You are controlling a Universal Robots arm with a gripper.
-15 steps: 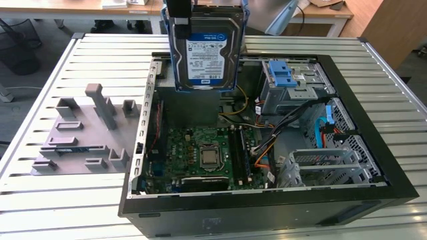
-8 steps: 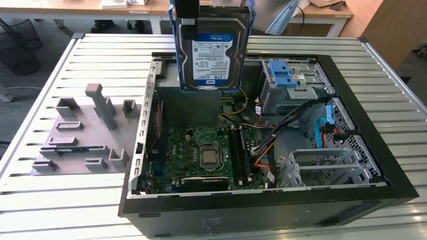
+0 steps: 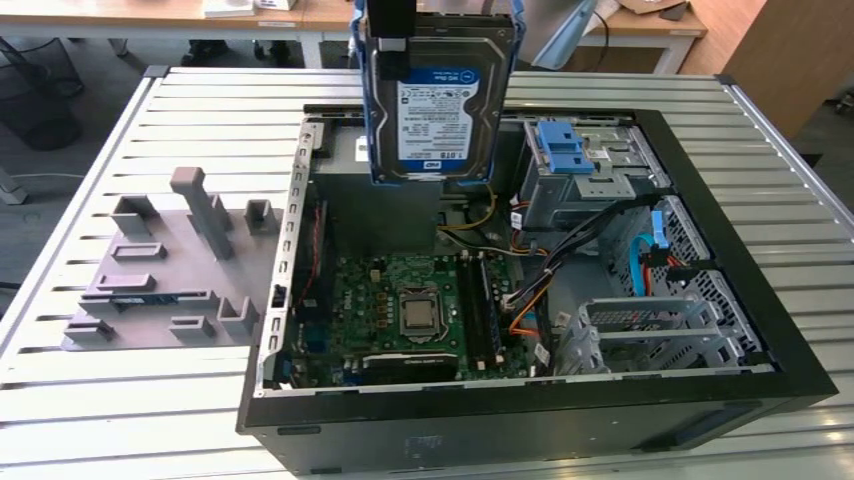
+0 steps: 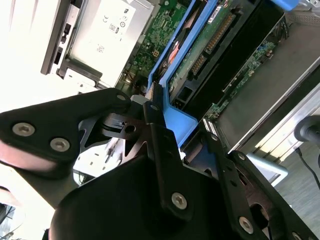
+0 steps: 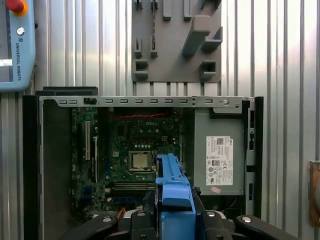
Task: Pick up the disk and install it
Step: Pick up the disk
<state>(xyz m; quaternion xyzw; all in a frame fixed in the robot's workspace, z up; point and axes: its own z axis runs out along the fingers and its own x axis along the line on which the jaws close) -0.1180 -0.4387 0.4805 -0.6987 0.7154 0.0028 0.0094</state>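
Observation:
The disk (image 3: 438,100), a silver hard drive with a white-and-blue label in a blue bracket, hangs upright in the air over the back part of the open computer case (image 3: 747,250). My gripper (image 3: 396,22) is shut on its upper end at the top of the exterior view. In the first wrist view the bracket's blue edge (image 5: 172,192) sits clamped between the black fingers (image 5: 142,220), above the motherboard (image 5: 132,150). The second wrist view shows the disk's green underside (image 4: 210,45) running away from the gripper (image 4: 172,125).
A drive cage with a blue latch piece (image 3: 567,150) stands to the exterior view's right of the disk. The grey power supply (image 5: 218,160) fills one corner of the case. A grey parts fixture (image 3: 167,265) lies on the slatted table beside the case. A teach pendant (image 5: 14,45) rests nearby.

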